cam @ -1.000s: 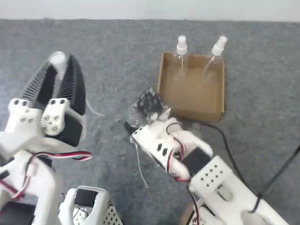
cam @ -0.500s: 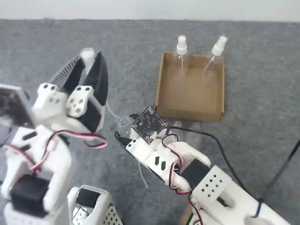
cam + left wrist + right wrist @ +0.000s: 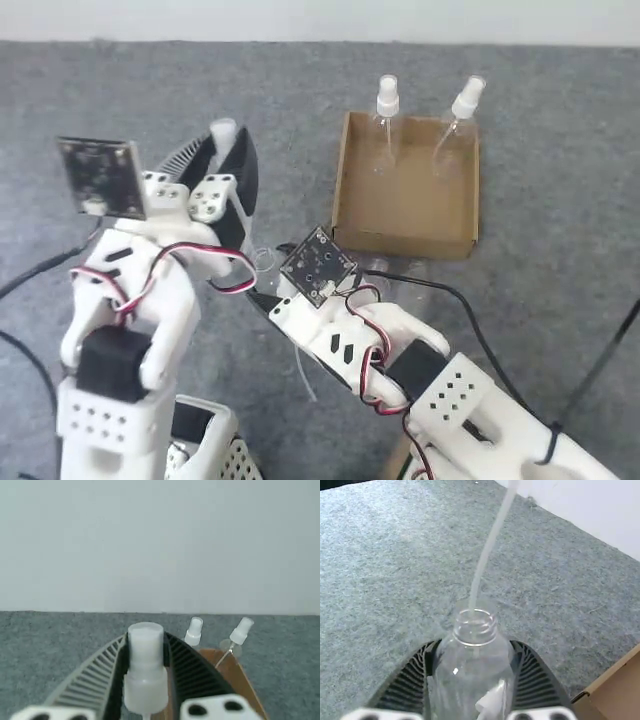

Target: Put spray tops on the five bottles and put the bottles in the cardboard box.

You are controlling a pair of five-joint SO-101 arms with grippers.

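Here, a grey carpeted counter (image 3: 560, 120) carries two white robot arms working side by side. The left arm (image 3: 130, 330) rises at the near left, and the right arm (image 3: 420, 370) stretches in from the near right toward the middle.

Beyond them, right of centre, sits the shallow cardboard box (image 3: 405, 245), open at the top. Two bottles (image 3: 386, 130) (image 3: 455, 125) stand inside it against its far wall, well apart from each other. Each wears a white spray top, and the right one leans slightly to the right. The left wrist view shows the same pair (image 3: 193, 631) (image 3: 241, 630) past the box's brown edge (image 3: 235, 672).

The right gripper (image 3: 474, 650) is near the middle of the counter, just left of the box. Its black ribbed fingers (image 3: 532, 680) are clenched on the shoulders of a clear open bottle (image 3: 472, 665), whose uncapped mouth points away from the wrist. From the high view its rim (image 3: 262, 259) shows as a small ring between the two arms.

The left gripper (image 3: 146, 639) is raised just to the far left of that bottle. Its dark fingers (image 3: 190, 670) grip a white spray top (image 3: 145, 670) from both sides, with the cap poking out past the tips (image 3: 224, 135).

A thin white dip tube (image 3: 490, 545) runs down into the open bottle's mouth.
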